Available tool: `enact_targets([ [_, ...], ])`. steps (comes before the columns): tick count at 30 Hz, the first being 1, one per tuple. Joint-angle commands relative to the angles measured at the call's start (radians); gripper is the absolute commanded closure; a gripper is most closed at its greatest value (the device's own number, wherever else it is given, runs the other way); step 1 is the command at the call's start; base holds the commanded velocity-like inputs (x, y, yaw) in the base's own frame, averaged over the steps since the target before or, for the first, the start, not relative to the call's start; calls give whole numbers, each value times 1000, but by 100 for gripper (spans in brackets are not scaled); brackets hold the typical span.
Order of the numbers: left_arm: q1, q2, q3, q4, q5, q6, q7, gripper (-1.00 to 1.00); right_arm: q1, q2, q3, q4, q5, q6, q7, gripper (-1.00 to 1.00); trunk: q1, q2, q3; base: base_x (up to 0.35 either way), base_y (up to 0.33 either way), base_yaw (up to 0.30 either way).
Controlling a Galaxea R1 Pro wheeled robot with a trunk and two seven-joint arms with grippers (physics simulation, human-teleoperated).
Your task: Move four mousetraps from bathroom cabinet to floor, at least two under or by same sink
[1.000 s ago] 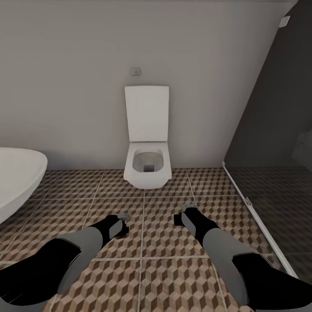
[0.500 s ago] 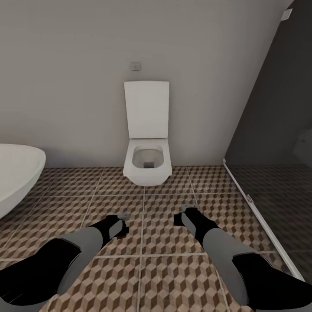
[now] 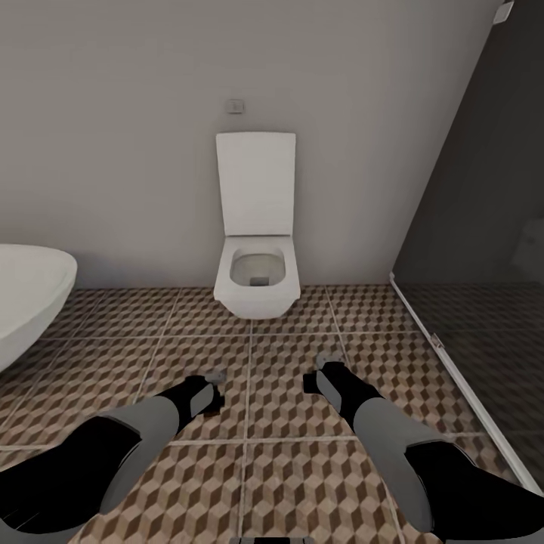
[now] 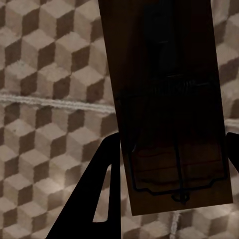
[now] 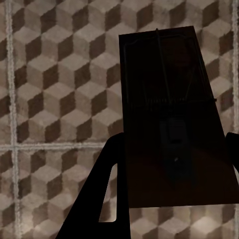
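Mousetraps (image 4: 169,109) (image 5: 174,124) lengthwise along end effectors

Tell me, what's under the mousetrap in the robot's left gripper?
Under the mousetrap in the left gripper lies the bathroom floor, cube-patterned tiles with a pale grout line. The board covers the tiles straight beneath it.

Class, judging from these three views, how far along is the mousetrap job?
Done: nothing shows on the bathroom floor yet. In hand: the left gripper holds one mousetrap, and the right gripper holds another mousetrap, both above the tiles. Left: setting these down by a sink; the other two traps are not seen here.
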Motion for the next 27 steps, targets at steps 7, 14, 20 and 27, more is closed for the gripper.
enact_targets([
  [7,2,-1,-8,1,8,2,4,100,0,0,8,-1,-11,4,-9,100,27,-50,-23,0,0,0],
  [14,2,-1,-8,1,8,2,4,100,0,0,8,-1,-11,4,-9,100,54,-99,-45,0,0,0],
  [20,2,-1,-8,1,8,2,4,100,0,0,8,-1,-11,4,-9,100,77,-141,-64,0,0,0],
  [27,2,-1,-8,1,8,2,4,100,0,0,8,-1,-11,4,-8,100,80,-142,-91,0,0,0],
])
